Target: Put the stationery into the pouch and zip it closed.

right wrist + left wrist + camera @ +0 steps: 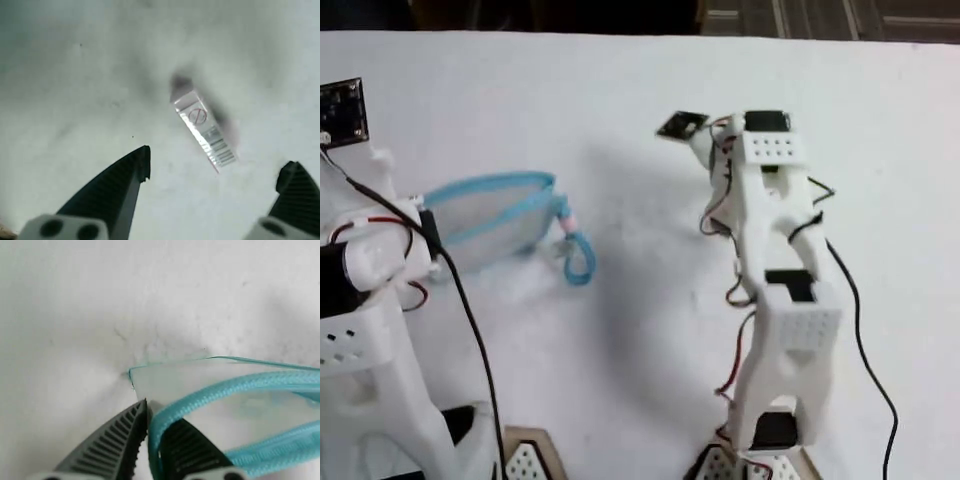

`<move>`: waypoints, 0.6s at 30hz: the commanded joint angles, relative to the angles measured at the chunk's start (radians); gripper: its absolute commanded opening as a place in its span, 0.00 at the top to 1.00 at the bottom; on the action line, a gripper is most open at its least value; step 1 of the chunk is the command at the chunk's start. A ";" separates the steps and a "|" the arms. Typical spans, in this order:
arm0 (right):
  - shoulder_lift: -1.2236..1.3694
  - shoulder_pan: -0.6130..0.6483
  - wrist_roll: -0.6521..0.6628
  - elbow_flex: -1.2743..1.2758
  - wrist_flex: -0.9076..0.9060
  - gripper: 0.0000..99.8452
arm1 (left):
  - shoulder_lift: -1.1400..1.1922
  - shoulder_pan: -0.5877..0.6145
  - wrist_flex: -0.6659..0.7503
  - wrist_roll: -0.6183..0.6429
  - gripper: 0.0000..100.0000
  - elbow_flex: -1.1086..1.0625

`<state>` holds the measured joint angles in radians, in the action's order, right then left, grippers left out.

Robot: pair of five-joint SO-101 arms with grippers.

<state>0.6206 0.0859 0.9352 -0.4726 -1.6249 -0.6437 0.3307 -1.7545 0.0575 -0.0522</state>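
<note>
Jaws on the left arm are clamped shut on one corner of the translucent plastic pouch with teal zip edging, pinching the clear film and zip band between their ribbed dark pads. We see the pouch lying on the white tabletop, its two zip bands running apart so the mouth stands open, and a teal cord loop trailing from its far end. The right jaws are spread wide and hold nothing. They hang above a small clear rectangular case with a printed label, which lies flat on the tabletop and touches neither tip.
</note>
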 commanded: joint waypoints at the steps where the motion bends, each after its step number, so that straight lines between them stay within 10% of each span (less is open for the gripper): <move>1: 0.090 -0.005 0.012 -0.137 -0.010 0.62 | -0.022 -0.004 0.028 -0.008 0.98 0.006; 6: 0.243 -0.005 0.014 -0.270 -0.028 0.66 | -0.022 -0.004 0.028 -0.008 0.98 0.006; 13: 0.351 -0.015 0.012 -0.460 -0.073 0.98 | -0.022 -0.004 0.028 -0.008 0.98 0.006; 18: 0.349 -0.022 -0.008 -0.586 -0.148 0.98 | -0.022 -0.004 0.028 -0.008 0.98 0.006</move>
<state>0.9843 0.0767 0.9413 -0.9728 -1.7384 -0.6437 0.3307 -1.7545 0.0575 -0.0522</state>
